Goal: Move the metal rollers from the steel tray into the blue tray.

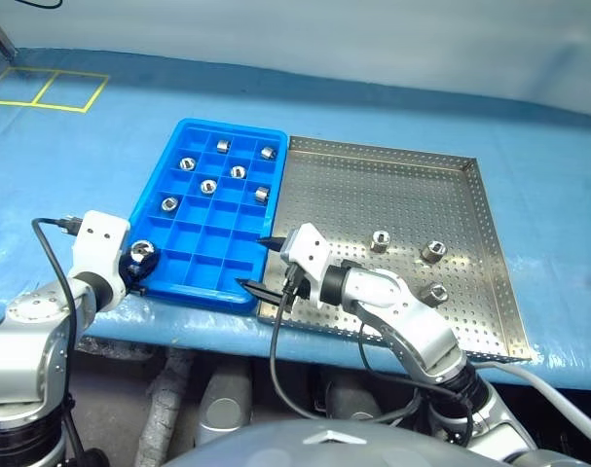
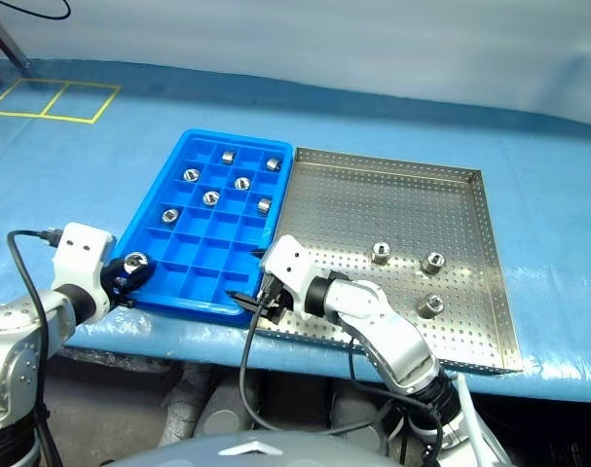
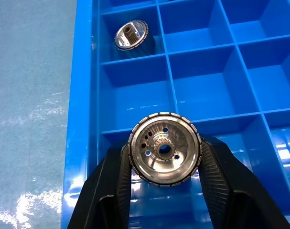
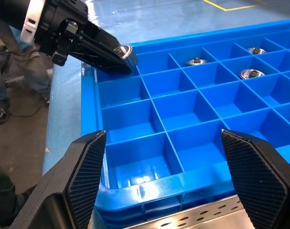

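Left wrist view shows the left gripper (image 3: 165,157) pinching one roller (image 3: 165,155) tight between its two black fingers. It hangs over a corner box of the blue tray (image 1: 144,209), on the robot's near left side. To do this well, I think it should go low into that empty box before letting go, so the roller does not bounce out. The right gripper (image 1: 263,263) waits spread wide with nothing in it. Three rollers (image 1: 380,240) sit in the steel tray (image 1: 490,219).
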Motion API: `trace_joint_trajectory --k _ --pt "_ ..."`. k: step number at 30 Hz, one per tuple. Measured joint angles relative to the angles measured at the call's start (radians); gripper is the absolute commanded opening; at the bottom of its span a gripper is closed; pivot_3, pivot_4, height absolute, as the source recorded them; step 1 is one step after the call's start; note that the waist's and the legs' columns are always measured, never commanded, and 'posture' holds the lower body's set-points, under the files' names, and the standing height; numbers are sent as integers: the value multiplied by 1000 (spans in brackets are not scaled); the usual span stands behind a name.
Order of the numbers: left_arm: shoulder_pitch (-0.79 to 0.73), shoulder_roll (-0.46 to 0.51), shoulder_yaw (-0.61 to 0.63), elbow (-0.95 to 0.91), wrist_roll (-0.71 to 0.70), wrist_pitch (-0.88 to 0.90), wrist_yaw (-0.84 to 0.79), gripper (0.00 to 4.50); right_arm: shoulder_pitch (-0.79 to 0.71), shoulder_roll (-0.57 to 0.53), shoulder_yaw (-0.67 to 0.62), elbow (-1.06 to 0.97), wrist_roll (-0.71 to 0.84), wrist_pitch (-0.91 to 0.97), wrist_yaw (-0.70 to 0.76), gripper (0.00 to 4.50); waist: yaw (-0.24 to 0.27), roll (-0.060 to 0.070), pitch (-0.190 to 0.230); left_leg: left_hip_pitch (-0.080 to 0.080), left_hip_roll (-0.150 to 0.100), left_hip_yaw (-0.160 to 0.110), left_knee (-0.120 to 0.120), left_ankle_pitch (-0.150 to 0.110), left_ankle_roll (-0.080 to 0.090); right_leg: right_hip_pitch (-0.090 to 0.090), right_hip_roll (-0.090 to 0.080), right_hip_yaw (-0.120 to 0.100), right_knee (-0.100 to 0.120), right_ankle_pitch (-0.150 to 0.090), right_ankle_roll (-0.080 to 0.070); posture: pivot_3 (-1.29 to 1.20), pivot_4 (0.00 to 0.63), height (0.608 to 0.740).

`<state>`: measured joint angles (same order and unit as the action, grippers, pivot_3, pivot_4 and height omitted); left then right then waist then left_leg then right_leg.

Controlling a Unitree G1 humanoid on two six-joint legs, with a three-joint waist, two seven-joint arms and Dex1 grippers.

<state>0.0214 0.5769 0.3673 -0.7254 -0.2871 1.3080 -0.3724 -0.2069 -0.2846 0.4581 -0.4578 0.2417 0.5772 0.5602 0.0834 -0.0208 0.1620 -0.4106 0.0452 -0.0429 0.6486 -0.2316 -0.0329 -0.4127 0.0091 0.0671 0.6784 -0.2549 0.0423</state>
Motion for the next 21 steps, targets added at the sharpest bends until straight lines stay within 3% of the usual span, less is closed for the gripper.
trace_joint_trajectory --k 9,17,18,21 --pt "6 26 11 -23 -5 49 6 1707 -1 3 -3 0 0 0 -1 4050 0 0 0 0 0 0 0 0 0 0 0 0 0 0 0 266 150 740" --pt "4 35 9 -26 -32 54 -5 4294 -2 4 -4 0 0 0 -6 4050 -5 0 0 0 0 0 0 0 0 0 0 0 0 -1 -1 225 150 740" --pt "-2 39 9 -26 -34 53 -5 4492 -1 4 -4 -1 0 0 -11 4050 -6 0 0 0 0 0 0 0 0 0 0 0 0 -1 -1 211 150 740" --pt "-21 58 7 -20 -34 27 -2 4492 14 0 -11 -16 -2 0 -25 4050 -11 0 0 0 0 0 0 0 -1 0 0 0 0 -1 -1 182 150 740"
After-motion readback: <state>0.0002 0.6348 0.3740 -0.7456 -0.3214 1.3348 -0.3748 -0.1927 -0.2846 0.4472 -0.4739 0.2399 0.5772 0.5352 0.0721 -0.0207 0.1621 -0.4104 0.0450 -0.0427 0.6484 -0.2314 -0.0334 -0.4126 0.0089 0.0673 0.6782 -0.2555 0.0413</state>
